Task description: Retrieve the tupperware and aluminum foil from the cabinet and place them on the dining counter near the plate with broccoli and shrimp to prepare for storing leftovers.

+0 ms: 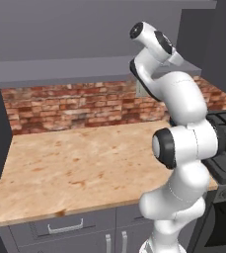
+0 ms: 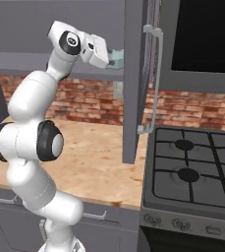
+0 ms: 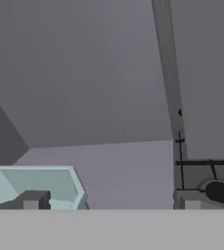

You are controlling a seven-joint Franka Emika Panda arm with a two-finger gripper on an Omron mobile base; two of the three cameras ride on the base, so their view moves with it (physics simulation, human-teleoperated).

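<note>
Pincer: its tips [image 3: 111, 200] stand wide apart at the bottom of the hand view — one near the left, one near the right, nothing clamped between them.
Left tip: it sits just in front of the tupperware [image 3: 35, 183], overlapping the tub's near rim; whether it touches cannot be told.
Right tip: it lies over the dark hob seen past the shelf edge.
Hand pose: in the right base view the white hand [image 2: 97, 49] is raised high and reaches level towards the cabinet [image 2: 133, 78], its front end just beside a pale teal-grey corner of the tub at the shelf.
Arm pose: folded upright, the elbow bent back towards the base and the forearm rising steeply to the wrist; in the left base view the wrist is level with the shelf board [image 1: 60, 71].
Tupperware: a shallow pale teal tub on the grey cabinet shelf, upright, rim flared; as far as its inside shows, it holds nothing.
Hand view alone: the tub's interior, the bare grey shelf floor beside it and the cabinet's back panel.
Right base view alone: the open cabinet door [image 2: 143, 74] with its long bar handle, edge-on, and the stove [image 2: 192, 172] with black burners below it.
Left base view alone: the wide wood-grain tabletop [image 1: 80, 168] over grey drawers, and the brick wall [image 1: 70, 106] behind it.
</note>
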